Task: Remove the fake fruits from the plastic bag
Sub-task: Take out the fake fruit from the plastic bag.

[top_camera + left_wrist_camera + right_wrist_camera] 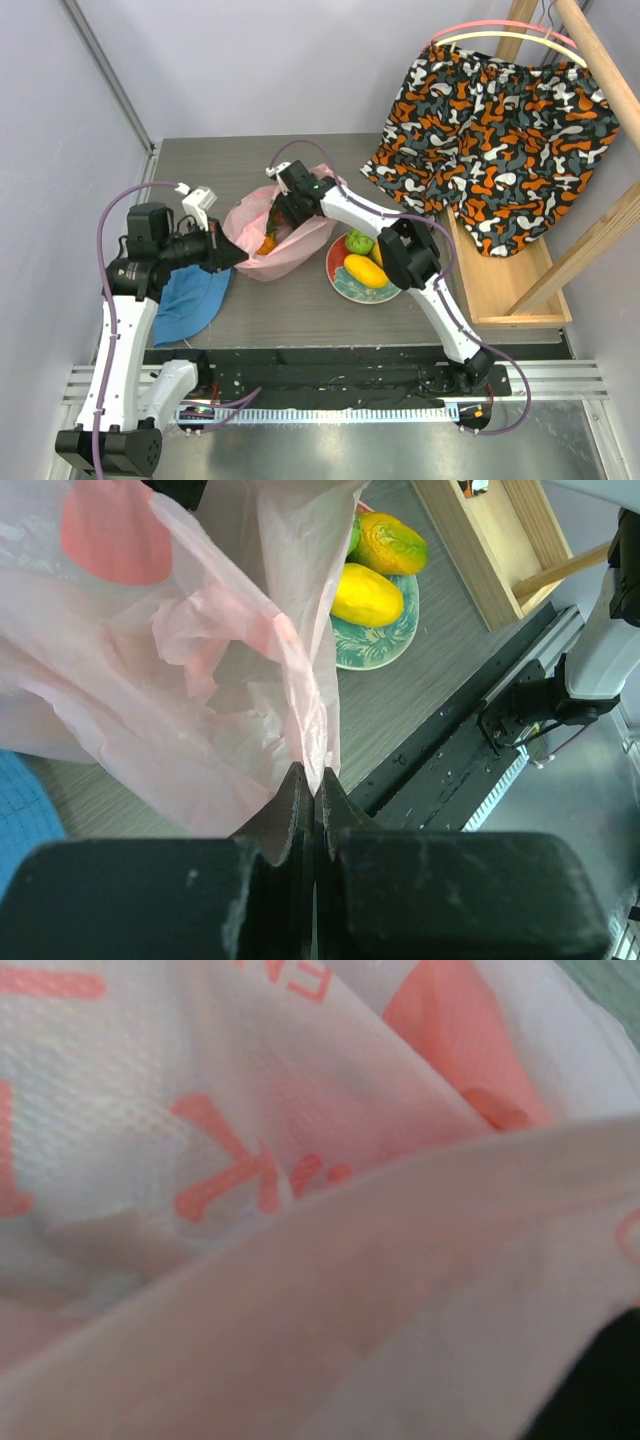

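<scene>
The pink plastic bag stands open at mid table. My left gripper is shut on the bag's near edge; in the left wrist view the jaws pinch the thin film. My right gripper reaches down into the bag's mouth, its fingertips hidden by film. The right wrist view shows mostly bag film with red print. An orange fruit shows inside the bag. A yellow fruit, a green apple and an orange-green fruit lie on the plate.
A blue fabric hat lies under my left arm. A wooden rack with a patterned orange-black cloth stands at the right. The black rail runs along the near edge.
</scene>
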Action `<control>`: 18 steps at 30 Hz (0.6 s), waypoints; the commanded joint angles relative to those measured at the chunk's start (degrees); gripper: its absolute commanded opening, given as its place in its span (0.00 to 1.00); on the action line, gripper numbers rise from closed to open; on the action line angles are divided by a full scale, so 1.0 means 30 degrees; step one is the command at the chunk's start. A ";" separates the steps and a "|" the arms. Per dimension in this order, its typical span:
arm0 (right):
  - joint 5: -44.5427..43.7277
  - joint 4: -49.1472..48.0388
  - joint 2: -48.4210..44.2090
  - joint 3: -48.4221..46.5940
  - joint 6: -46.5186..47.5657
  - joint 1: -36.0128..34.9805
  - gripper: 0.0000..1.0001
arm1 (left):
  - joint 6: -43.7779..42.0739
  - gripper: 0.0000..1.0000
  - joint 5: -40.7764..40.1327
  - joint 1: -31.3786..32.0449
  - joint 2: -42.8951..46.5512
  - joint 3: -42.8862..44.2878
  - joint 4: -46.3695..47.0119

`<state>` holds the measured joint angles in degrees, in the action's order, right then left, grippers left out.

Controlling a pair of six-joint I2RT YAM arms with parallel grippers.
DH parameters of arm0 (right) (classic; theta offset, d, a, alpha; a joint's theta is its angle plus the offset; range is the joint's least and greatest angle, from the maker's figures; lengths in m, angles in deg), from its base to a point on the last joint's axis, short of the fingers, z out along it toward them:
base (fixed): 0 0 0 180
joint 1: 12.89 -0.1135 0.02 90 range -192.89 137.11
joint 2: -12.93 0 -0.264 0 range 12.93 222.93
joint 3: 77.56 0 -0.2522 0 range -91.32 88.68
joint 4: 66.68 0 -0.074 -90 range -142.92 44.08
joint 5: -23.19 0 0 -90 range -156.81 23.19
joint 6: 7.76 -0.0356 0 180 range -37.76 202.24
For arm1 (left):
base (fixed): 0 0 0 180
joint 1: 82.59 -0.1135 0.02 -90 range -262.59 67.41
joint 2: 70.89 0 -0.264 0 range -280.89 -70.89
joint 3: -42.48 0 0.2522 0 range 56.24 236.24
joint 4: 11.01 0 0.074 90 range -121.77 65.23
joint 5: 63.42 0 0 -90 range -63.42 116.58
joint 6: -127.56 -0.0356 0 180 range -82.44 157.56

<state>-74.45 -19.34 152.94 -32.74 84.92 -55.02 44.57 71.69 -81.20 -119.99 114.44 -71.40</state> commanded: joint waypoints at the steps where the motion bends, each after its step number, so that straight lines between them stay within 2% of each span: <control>1: 0.1108 -0.0824 -0.2308 -0.0398 0.0835 0.0332 0.47 | -0.0080 0.00 0.0348 -0.0023 -0.0185 0.0524 0.0249; 4: 0.3654 -0.0327 -0.4615 0.1004 0.1246 0.0274 0.41 | 0.0242 0.00 -0.0032 0.0006 -0.0244 0.0261 0.1040; 10: 0.8484 0.0639 -0.8958 0.5164 0.2006 0.0303 0.39 | 0.1236 0.00 -0.1059 0.0006 -0.0916 0.0553 0.3178; 18: 1.1481 0.3278 -1.3758 0.8831 0.5901 0.0274 0.38 | 0.2205 0.00 -0.1322 0.0006 -0.1767 0.0934 0.4791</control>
<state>-46.88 -14.05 117.57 -10.80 95.26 -53.93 49.18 68.39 -81.18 -125.08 115.05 -62.53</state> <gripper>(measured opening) 0.644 0.012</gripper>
